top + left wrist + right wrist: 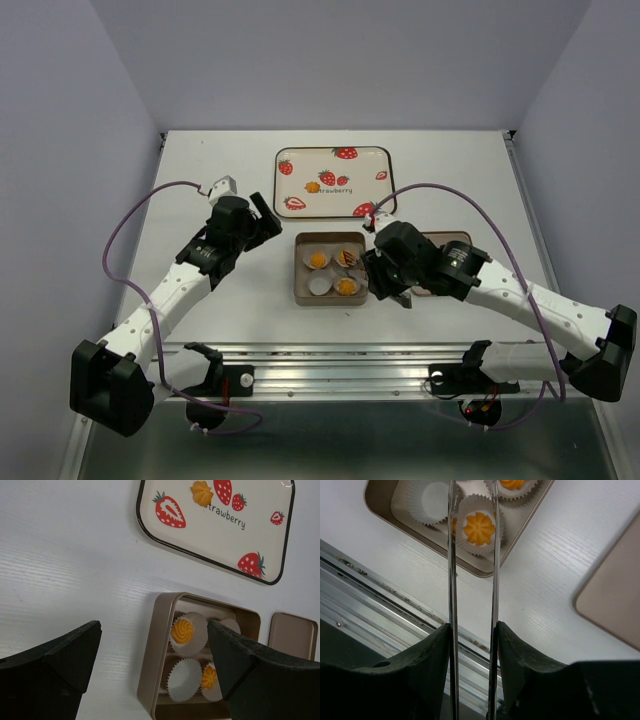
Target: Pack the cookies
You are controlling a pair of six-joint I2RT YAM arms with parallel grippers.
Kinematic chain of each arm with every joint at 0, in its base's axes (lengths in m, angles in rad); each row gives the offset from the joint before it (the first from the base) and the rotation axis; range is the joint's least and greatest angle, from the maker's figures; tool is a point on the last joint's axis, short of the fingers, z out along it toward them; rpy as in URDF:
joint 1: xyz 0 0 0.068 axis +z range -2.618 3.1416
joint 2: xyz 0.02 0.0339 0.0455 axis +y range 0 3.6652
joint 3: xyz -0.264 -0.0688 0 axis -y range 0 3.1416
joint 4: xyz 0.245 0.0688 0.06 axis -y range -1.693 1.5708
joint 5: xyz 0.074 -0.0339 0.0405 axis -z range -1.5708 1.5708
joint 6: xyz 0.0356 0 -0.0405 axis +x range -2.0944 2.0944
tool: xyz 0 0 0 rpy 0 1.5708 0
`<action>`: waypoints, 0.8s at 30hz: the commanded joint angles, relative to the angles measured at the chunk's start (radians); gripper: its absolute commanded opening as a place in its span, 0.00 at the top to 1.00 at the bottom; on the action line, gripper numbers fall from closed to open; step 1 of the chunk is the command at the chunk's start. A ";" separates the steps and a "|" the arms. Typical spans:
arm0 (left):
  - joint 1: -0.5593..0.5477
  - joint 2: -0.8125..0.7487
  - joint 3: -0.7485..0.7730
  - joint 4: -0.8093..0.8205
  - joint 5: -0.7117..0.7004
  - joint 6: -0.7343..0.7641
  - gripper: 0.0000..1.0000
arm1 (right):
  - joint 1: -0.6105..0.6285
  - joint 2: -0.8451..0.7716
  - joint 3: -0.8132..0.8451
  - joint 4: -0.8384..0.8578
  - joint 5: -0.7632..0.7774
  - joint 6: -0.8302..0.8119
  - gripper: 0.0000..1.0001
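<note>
Top external: tin [300, 272] sits mid-desk, a bit toward the near edge. It holds four paper cups [319, 287]. Three cookies [318, 260] are in the cups at far-left, far-right and near-right; the near-left cup is empty. The fourth cookie [313, 186] lies on the strawberry tray [384, 160] at the middle of the desk's [200, 170] far edge, beside the printed word. The lid [436, 238] lies flat just right of the tin, partly under the right arm.

Right wrist: right gripper [472, 630] is clamped on the tongs [451, 580], one finger pressing each blade from outside. The blades are apart and run parallel, with a gap about as wide as a cookie. They pass over the near-right cup, its cookie [479, 528] showing between them, and run out of the top of the frame, so the tips are not visible here. In the top view a dark tip lies over the far-right cup's cookie; cannot tell if it is gripped or only touched.

Left wrist: left gripper [154, 630] is spread fully wide, holds nothing, and is off the desk just left of the tin [152, 645]. The tray cookie [202, 492] and lid [294, 635] are also in view.
</note>
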 commanded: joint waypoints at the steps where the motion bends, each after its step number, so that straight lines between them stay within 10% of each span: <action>1: -0.003 -0.035 0.010 0.006 -0.032 0.015 0.01 | 0.010 -0.057 0.075 0.110 -0.010 -0.036 0.54; 11: -0.004 -0.037 0.036 0.004 -0.073 0.017 0.01 | -0.014 0.110 0.183 0.290 0.190 -0.055 0.53; 24: -0.003 -0.037 0.030 0.012 -0.124 0.010 0.01 | -0.272 0.455 0.354 0.482 -0.063 -0.240 0.50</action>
